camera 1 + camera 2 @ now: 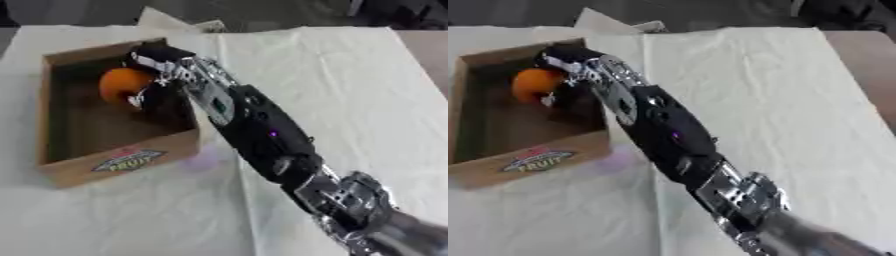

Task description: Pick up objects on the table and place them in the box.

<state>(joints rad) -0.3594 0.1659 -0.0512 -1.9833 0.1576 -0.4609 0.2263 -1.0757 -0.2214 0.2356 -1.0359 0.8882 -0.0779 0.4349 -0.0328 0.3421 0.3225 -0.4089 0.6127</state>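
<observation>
**Orange over the box, release to come**

While the right hand (150, 75) reaches across the near-right wall of the cardboard box (122, 162), its fingers are curled round an orange (122, 84) held inside the box's opening, above the brown floor. The step in hand looks like the placing; next the fingers need to open, then the arm lifts clear. The forearm passes just above the right wall, so withdrawal should go upward first. The white cloth (350, 90) to the right lies open. The left hand is not in view.
</observation>
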